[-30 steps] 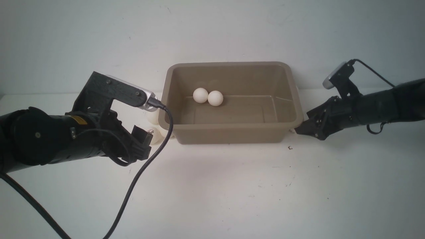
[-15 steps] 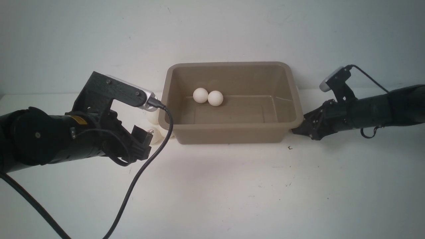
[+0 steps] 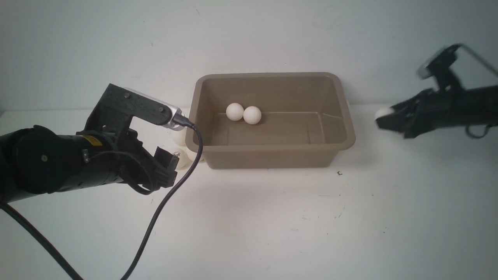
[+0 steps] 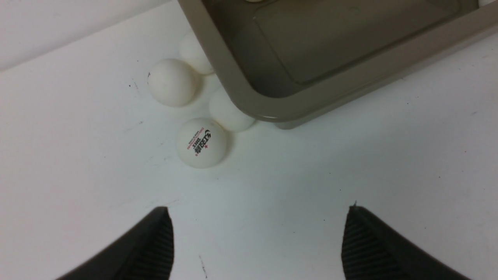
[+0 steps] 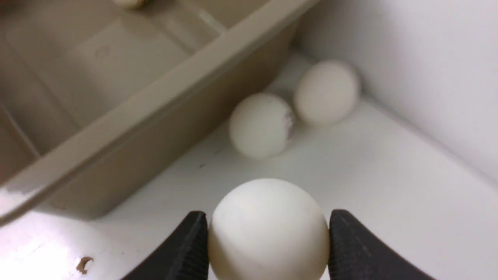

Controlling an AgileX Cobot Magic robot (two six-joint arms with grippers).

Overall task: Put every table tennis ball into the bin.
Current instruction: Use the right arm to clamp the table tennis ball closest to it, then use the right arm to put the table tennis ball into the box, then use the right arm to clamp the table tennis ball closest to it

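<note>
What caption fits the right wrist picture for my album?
Right end effector grips a white ball near the bin; two more balls lie beside it.

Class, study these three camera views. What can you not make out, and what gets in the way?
1. Front view: the right gripper and its held ball are motion-blurred.
2. Front view: the loose balls beside the bin sit mostly behind the left gripper and cable, so they cannot be counted there.
3. Right wrist view: a ball inside the bin is cut off by the frame edge.
</note>
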